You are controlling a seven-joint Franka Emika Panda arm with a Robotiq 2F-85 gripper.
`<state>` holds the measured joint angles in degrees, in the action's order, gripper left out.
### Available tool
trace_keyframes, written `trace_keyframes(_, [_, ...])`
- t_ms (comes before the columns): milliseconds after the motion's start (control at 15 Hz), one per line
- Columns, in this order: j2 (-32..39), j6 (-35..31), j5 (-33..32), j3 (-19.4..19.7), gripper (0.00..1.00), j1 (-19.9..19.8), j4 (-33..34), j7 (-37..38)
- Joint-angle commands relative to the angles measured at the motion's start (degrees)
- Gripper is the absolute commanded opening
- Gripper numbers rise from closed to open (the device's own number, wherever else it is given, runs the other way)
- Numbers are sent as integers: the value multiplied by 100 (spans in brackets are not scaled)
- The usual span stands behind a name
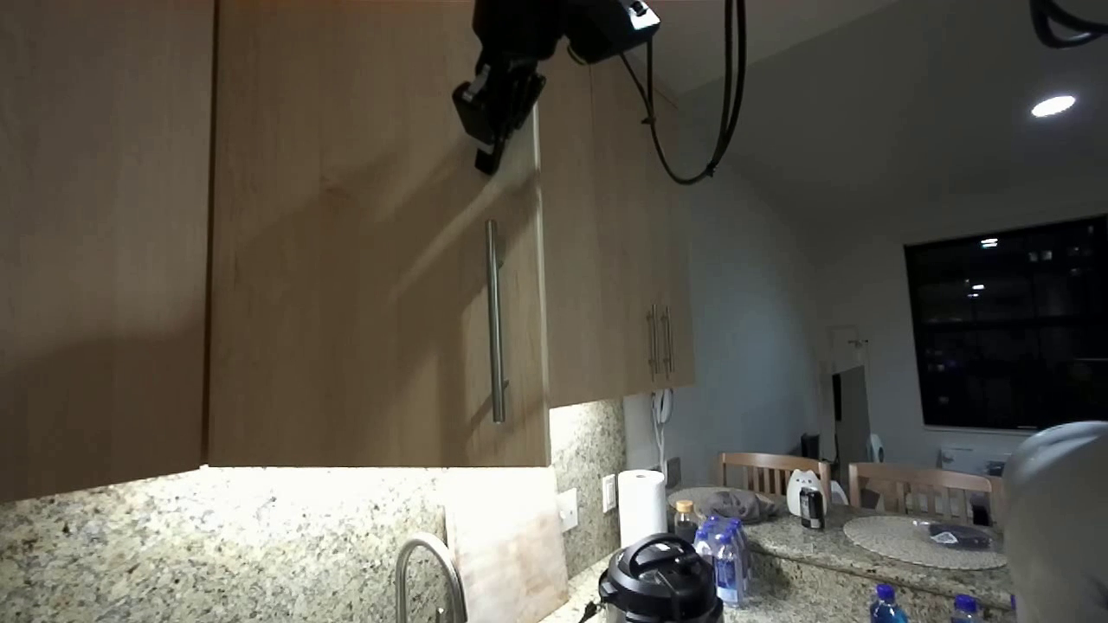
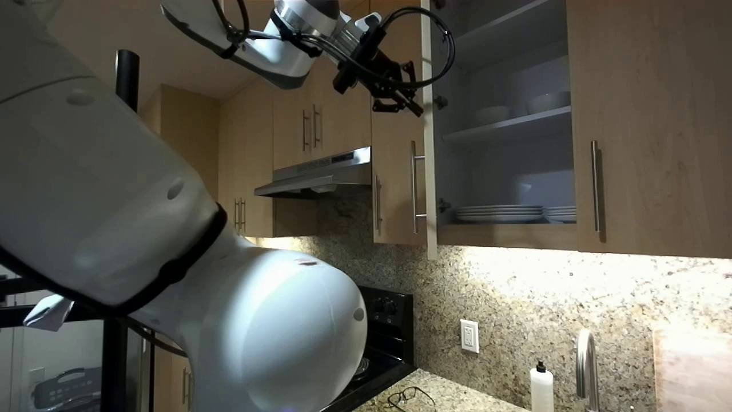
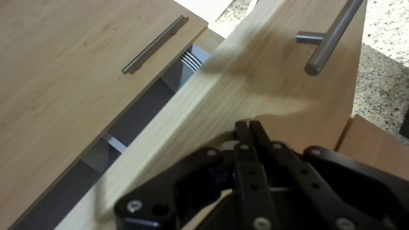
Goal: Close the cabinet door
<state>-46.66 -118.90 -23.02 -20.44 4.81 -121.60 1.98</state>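
Note:
The cabinet door point(image 1: 346, 346) is a flat light-brown wood-grain panel with a slim vertical metal bar handle point(image 1: 495, 320). In an exterior view the door point(image 2: 430, 171) stands swung open, seen nearly edge-on, with shelves showing beside it. My gripper point(image 1: 487, 164) is above the handle, on the door's outer face side. It also shows in an exterior view point(image 2: 420, 111) beside the door. In the wrist view the fingers point(image 3: 246, 124) are together with nothing between them, at or very near the door's face point(image 3: 271, 86); contact cannot be told.
The open cabinet holds white plates point(image 2: 497, 213) and bowls point(image 2: 492, 114). A neighbouring door point(image 2: 652, 126) with its own handle is at the right. A range hood point(image 2: 320, 169) and stove point(image 2: 389, 320) stand left. The faucet point(image 1: 430, 554) and black-lidded cooker point(image 1: 662, 571) are below.

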Motion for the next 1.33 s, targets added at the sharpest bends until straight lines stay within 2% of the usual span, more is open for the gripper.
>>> trace_keyframes(0, [-40, -250, -128, 216, 7, -260, -154, 442])
trace_keyframes(467, [466, -783, 24, 551, 7, -514, 24, 751])
trace_keyframes(800, [877, -1008, -47, 453, 7, -755, 302, 1082])
trace_keyframes(1267, [1385, -973, -77, 420, 7, -992, 728, 1519])
